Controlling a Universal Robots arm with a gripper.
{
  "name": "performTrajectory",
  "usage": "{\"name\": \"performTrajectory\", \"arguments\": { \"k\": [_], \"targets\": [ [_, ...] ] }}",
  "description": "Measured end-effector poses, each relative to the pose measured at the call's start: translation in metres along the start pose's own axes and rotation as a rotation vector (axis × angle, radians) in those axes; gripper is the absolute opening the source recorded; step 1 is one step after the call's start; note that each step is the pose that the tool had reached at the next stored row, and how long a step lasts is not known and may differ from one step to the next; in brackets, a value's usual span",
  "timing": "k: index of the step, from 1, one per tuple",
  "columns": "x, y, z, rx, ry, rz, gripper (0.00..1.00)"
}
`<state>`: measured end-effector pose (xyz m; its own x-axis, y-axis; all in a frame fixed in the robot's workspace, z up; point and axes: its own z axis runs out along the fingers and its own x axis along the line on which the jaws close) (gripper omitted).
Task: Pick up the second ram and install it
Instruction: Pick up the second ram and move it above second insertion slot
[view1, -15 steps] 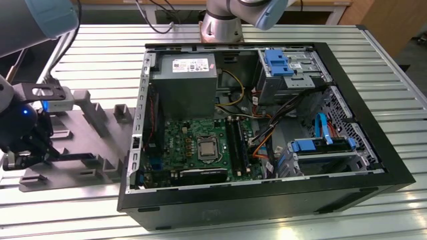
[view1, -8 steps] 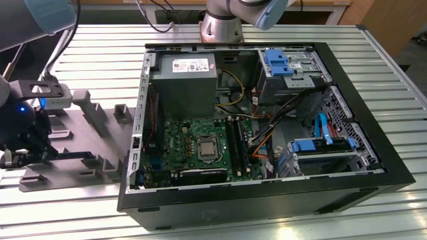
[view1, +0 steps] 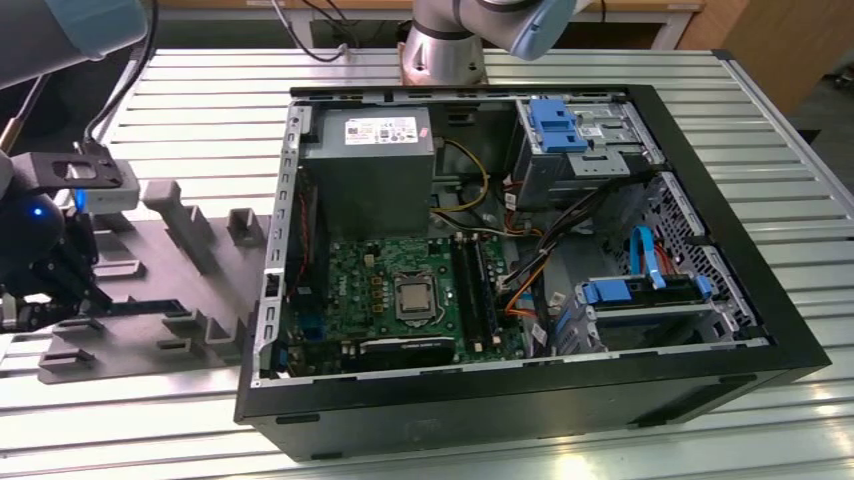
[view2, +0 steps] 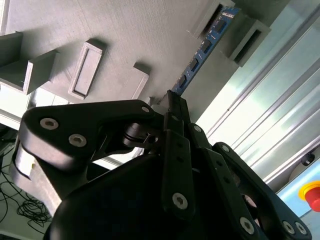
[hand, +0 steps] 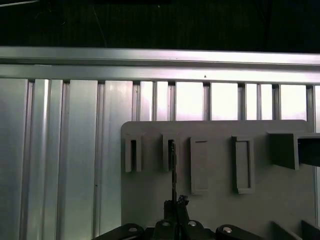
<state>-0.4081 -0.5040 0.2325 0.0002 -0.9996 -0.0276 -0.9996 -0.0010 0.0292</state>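
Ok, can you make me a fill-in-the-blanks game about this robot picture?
The gripper grips the second ram over a tray coloured ____.
That tray lies on the exterior view's ____ of the computer case.
The case's side is ____, showing the motherboard.
Missing words: grey, left, open.

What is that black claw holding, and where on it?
The fingers pinch the memory stick at its near end; its far end is held up above the blocks of the grey tray.
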Motion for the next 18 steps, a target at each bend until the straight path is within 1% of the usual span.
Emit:
{"name": "performTrajectory", "arguments": {
  "k": [18],
  "targets": [
    [-0.0005,0.0005,-0.0184,0.0000,-0.0004,0.000,0.11]
  ]
}}
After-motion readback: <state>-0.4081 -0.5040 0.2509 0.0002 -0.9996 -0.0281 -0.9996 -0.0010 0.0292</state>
